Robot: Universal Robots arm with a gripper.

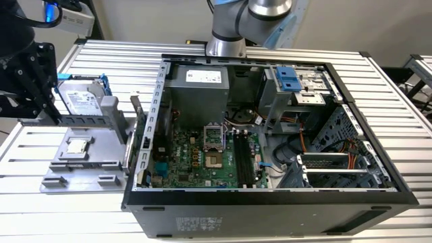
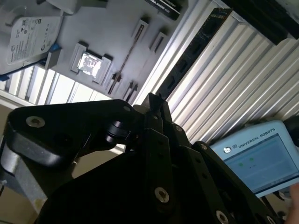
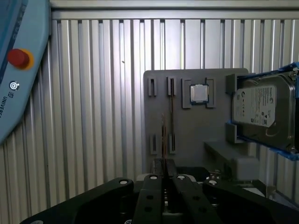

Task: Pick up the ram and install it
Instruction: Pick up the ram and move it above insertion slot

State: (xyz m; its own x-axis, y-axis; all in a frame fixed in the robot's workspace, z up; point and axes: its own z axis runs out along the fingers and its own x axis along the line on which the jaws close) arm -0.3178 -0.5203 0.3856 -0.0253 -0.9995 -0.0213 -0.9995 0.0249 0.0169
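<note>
Black fingers of the gripper [image 3: 164, 162] are pressed together on a thin strip seen edge-on, the ram [image 3: 163, 135], which sticks straight out from the fingertips; its chips cannot be made out from this angle. In the first wrist view the ram hangs above the grey tray [image 3: 187, 126], in line with the gap between the tray's two rows of narrow slots [image 3: 171, 86], and apart from the tray's surface. A small square processor chip [image 3: 199, 93] lies flat in its recess just beside those slots. At the tray's edge beyond the chip, a silver hard drive [image 3: 261, 109] leans in a blue bracket [image 3: 233, 125]. The tray rests on the ribbed metal bench [image 3: 93, 93]. A control tablet with a red button [image 3: 18, 57] lies near one edge of the bench. In the exterior view the gripper [image 1: 30, 76] is at the exterior view's left, raised over the narrow-slot end of the tray [image 1: 91, 152]. The tray lies just beside the side wall of the open computer case [image 1: 270, 207]. Inside the case, the green motherboard [image 1: 196, 157] lies flat on the floor, with long black slots [image 1: 246, 159] running along it. The arm [image 1: 236, 25] rises from the bench's far edge behind the case.
</note>
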